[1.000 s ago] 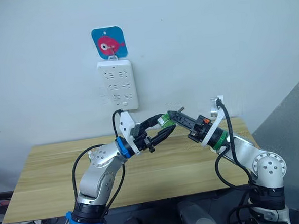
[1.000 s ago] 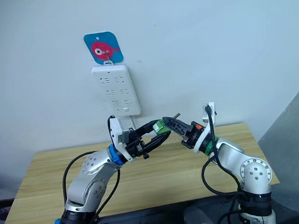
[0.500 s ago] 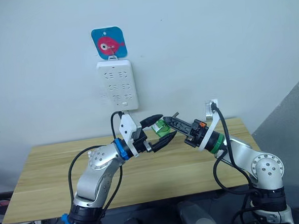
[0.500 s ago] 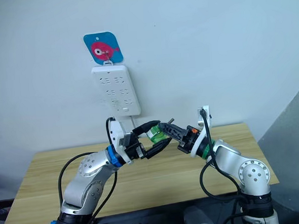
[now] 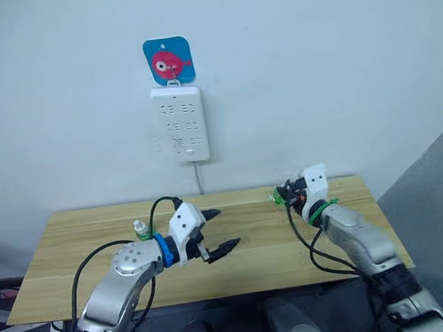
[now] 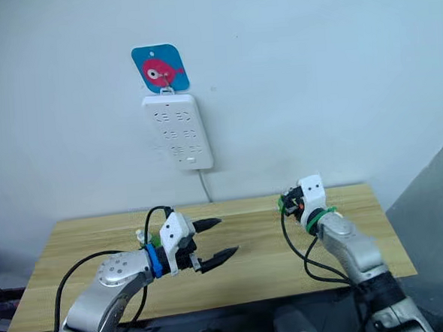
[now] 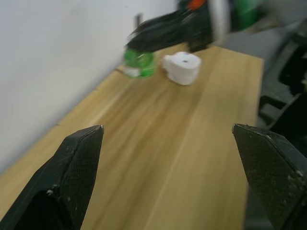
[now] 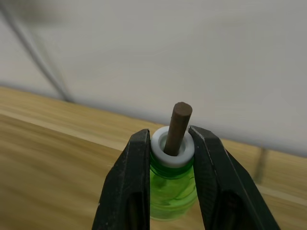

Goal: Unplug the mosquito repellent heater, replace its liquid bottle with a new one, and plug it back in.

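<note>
Right tool (image 8: 169, 158) clamping green bottle (image 8: 172, 184) (wick up), left tool (image 5: 216, 230) spread wide.

Your left gripper (image 6: 217, 241) hangs over the wooden table (image 6: 257, 258) with its two black fingers spread apart and nothing between them. Just behind that arm a small green bottle (image 6: 144, 238) stands on the table. Your right gripper (image 6: 283, 203) is near the table's back edge, something green at its tip. A white power strip (image 6: 177, 131) hangs on the wall under a blue fish hook (image 6: 160, 68).
</note>
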